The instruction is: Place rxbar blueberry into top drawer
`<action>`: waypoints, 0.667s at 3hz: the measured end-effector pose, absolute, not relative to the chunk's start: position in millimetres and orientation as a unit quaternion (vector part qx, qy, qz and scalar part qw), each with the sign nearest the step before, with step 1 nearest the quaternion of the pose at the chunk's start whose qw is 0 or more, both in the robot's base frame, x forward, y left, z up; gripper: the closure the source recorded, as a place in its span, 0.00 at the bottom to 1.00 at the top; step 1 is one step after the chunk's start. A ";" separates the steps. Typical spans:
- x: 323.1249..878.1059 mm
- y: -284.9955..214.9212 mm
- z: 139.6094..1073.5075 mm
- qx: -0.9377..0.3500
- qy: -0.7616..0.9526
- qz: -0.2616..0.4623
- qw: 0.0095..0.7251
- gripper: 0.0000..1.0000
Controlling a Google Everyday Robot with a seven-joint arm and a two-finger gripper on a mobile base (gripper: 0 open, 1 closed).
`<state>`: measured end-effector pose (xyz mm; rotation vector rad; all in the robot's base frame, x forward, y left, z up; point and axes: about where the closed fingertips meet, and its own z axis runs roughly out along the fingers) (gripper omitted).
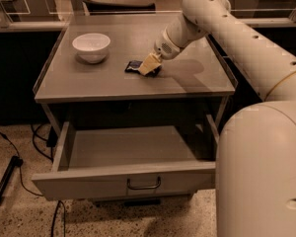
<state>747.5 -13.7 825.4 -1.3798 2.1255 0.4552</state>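
Dark blue-black wrapper: rxbar blueberry (133,66), flat on grey table (108,87) top, near centre, middle hidden under gripper. Gripper (149,65): pale yellow tip down on bar's middle, touching it; whether its grip is open or closed, cannot tell. Arm (227,28): cream, reaching in from right. White bowl (91,47): upright, left of bar, apart from it. Top drawer (89,180): below tabletop, pulled out, grey interior showing; dark bar handle (144,184) at centre of front panel. Black cables (10,147): on speckled floor, left.
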 end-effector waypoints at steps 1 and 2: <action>739.9 -20.3 850.9 -0.507 0.805 0.159 0.265 1.00; 734.3 -19.0 851.2 -0.513 0.800 0.164 0.266 1.00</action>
